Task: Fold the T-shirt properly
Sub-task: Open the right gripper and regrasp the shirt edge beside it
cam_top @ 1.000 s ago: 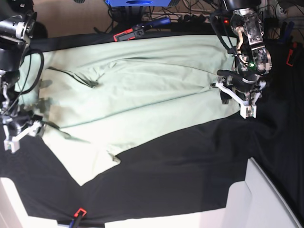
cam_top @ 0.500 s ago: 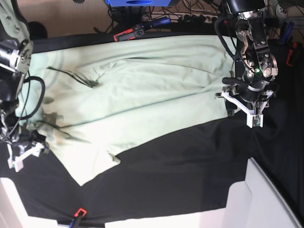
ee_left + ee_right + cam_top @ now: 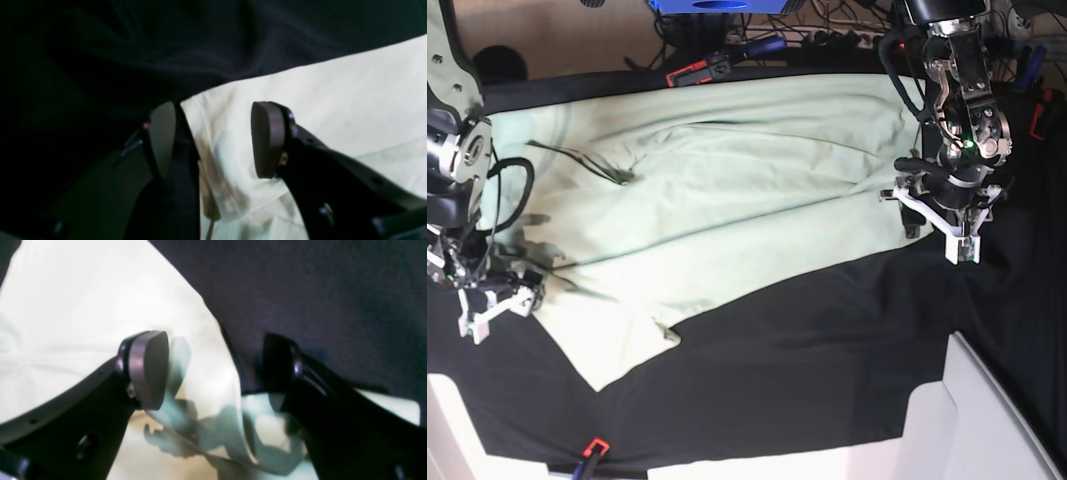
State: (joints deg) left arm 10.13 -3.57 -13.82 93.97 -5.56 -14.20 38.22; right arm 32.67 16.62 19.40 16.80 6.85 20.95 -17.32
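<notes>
You have the shirt (image 3: pixel 727 190) lying spread across the black cloth (image 3: pixel 827 350) that covers the bench, running from about 9 o'clock to 3 o'clock in the base view, with one lobe trailing down toward 7 o'clock. It looks partly folded: the near side is already folded over, with creases and a small pucker near 10 o'clock, so by my reading most of the folding is left. Your left gripper (image 3: pixel 213 140) sits at the shirt's 3 o'clock edge, spread, with one pad (image 3: pixel 263 140) over the pale fabric and the other at the line where shirt meets cloth; nothing is pinched between them. Your right gripper (image 3: pixel 217 370) is at the 8 o'clock edge, also spread, straddling the shirt's border with one pad on the fabric side and one on the cloth side, holding nothing. Both appear placed to take an edge, which suggests another fold is being set up. The cloth is dark and rumpled in places. Beyond the bench at 12 o'clock you can see cables (image 3: pixel 847 25), a blue object (image 3: pixel 717 6) and a red-and-black tool (image 3: pixel 702 70); a white surface (image 3: pixel 977 420) shows at 5 o'clock.
</notes>
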